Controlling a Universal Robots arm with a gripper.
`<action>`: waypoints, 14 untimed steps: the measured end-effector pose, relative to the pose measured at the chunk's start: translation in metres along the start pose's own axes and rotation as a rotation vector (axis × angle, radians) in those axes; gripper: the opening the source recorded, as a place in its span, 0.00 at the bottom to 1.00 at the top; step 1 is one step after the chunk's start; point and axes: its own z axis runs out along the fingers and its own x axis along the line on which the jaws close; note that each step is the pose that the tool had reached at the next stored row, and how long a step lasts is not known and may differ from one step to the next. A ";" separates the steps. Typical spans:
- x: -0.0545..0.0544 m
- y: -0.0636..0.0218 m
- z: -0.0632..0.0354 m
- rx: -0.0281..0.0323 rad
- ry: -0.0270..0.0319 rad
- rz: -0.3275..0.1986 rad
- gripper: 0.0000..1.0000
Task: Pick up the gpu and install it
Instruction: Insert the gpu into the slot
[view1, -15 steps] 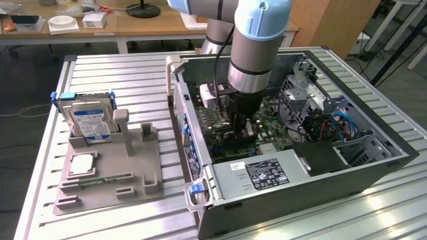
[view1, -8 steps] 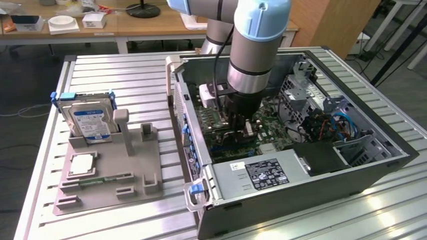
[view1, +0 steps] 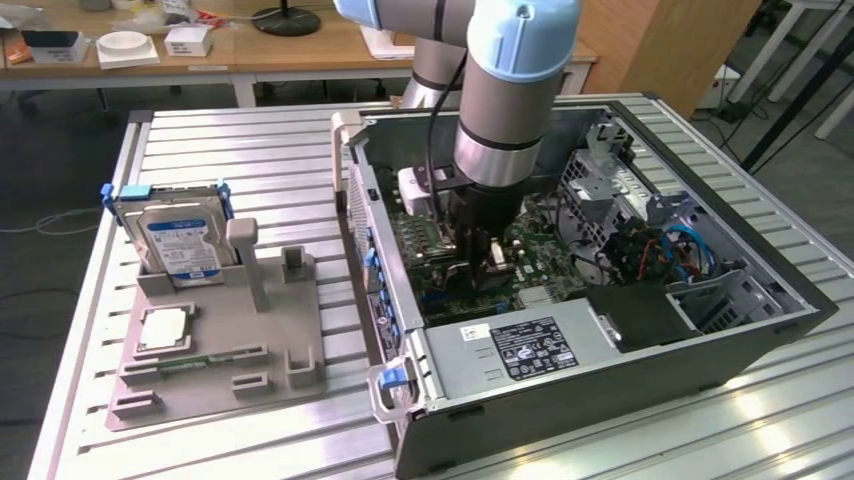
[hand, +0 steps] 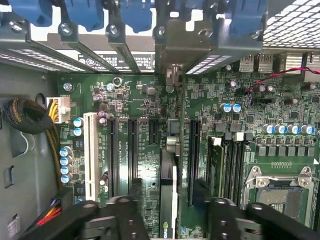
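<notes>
- Gripper (hand: 167, 212) stands released inside the case (view1: 747, 330), its fingers (hand: 125, 210) flanking the gpu (hand: 168, 192).
- The gpu stands edge-on in a motherboard (hand: 280, 125) slot.
- Likely light, stiff and fragile; best gripped by its long edges.

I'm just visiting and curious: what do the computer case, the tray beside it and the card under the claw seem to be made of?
Computer case: looks like dark painted sheet metal, with thin folded edges.
Tray: probably matte grey plastic, with moulded blocky slots.
Card: seen edge-on, a thin dark circuit board standing on the green main board; its finish is hard to judge.
</notes>
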 end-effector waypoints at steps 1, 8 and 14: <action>-0.001 0.0000 0.0000 0.0000 0.0043 0.000 0.49; -0.001 0.0000 0.0000 0.0001 0.0196 -0.001 0.27; -0.001 0.0000 -0.0002 -0.0001 0.0221 -0.001 0.28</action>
